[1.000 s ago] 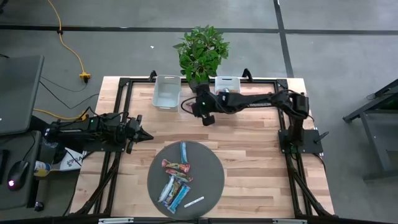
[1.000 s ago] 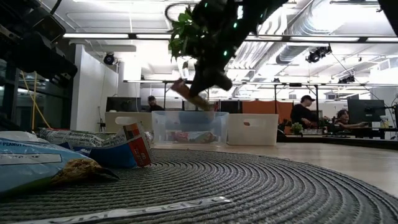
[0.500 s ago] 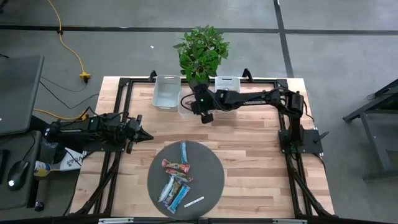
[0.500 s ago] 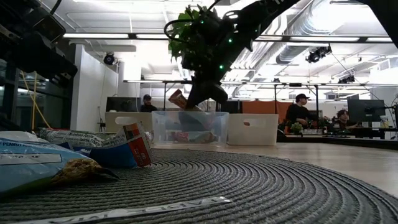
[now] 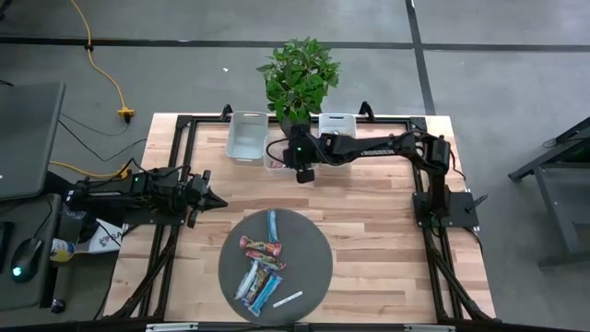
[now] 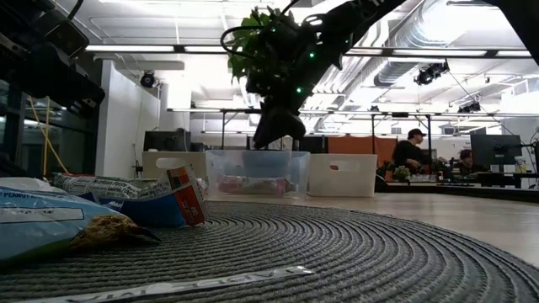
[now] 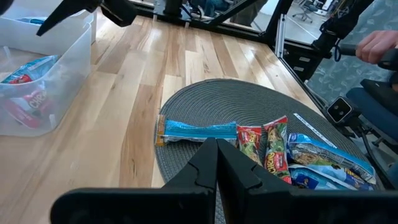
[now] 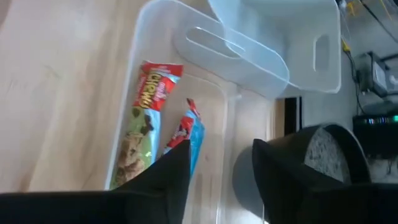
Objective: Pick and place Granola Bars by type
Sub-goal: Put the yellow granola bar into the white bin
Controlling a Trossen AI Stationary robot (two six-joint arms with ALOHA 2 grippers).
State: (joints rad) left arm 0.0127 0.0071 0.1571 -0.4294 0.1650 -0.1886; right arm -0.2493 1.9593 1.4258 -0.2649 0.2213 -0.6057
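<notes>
the right gripper (image 5: 302,171) hovers over the clear middle bin (image 8: 186,93) at the table's far edge, its fingers (image 8: 171,177) parted with a gap between them and nothing held. straight below and ahead of those fingers two bars lie in the bin: a red-and-green one (image 8: 142,124) along the bin's wall and a blue one with a red end (image 8: 189,134) just beside it, nearest the fingertips. the other bars (image 5: 260,267) lie well apart from this gripper, on the round grey mat (image 5: 313,263) near the table's front.

the left gripper (image 5: 207,198) waits off the mat's side, pinched shut and empty; a blue bar (image 7: 196,131) lies just past its tips.

the right wrist view best shows the bars inside the bin; the high view mostly hides them under the arm. the low view shows the gripper (image 6: 278,128) just above the bin's rim, with a plant (image 6: 253,42) behind.
</notes>
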